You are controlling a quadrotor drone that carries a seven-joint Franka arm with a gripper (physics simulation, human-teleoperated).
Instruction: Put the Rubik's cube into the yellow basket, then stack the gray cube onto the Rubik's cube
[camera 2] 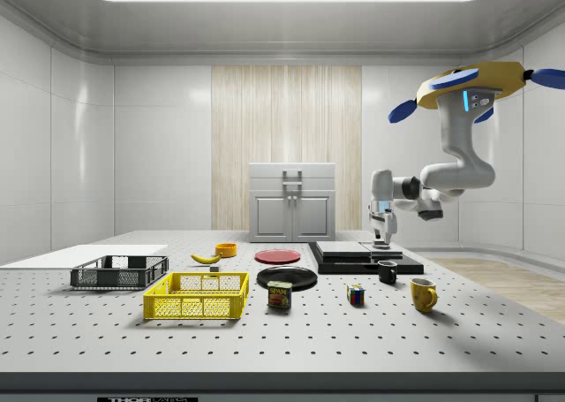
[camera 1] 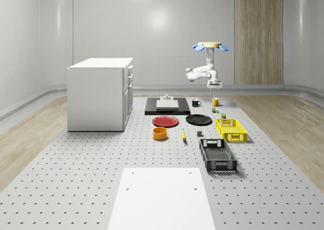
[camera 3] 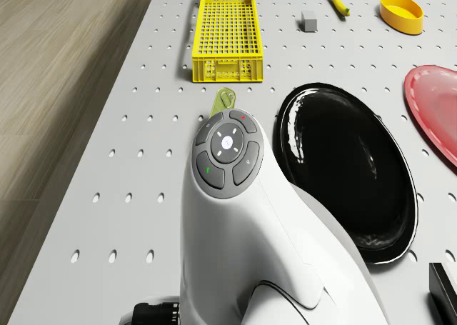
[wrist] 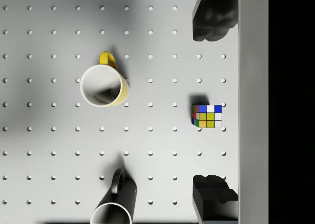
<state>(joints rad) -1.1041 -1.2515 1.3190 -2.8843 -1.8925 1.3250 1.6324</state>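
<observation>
A drone [camera 2: 481, 82] with blue rotors is hovering in the air above the far right part of a perforated table [camera 1: 76, 189], as the whole-scene view shows it. Its white arm [camera 2: 446, 177] is bending down and sideways, and the gripper [camera 1: 213, 84] is hanging above the table surface, near a yellow mug [camera 1: 215, 101] and a black mug [camera 1: 196, 102]. In the wrist view the two dark fingers [wrist: 211, 19] are standing wide apart, released, gripping nothing, with the Rubik's cube on the table between them.

The Rubik's cube [wrist: 207, 116] is sitting on the table below the gripper, in the wrist view lying between the two fingers, near the middle of the gap. In the side view the Rubik's cube [camera 2: 356, 294] is resting between a tin can [camera 2: 280, 295] and the yellow mug [camera 2: 423, 294]. The yellow basket [camera 1: 231, 129] is lying nearer to the camera in the whole-scene view, well apart from the Rubik's cube [camera 1: 215, 109]. The gray cube [camera 3: 309, 21] is a small block on the table beside the yellow basket, on its left in the whole-scene view, near a banana [camera 1: 183, 134].

Also on the table are a black basket [camera 1: 217, 155], a black plate [camera 1: 198, 120], a red plate [camera 1: 165, 121], an orange bowl [camera 1: 160, 133] and a white cabinet [camera 1: 100, 93] at the far left.
</observation>
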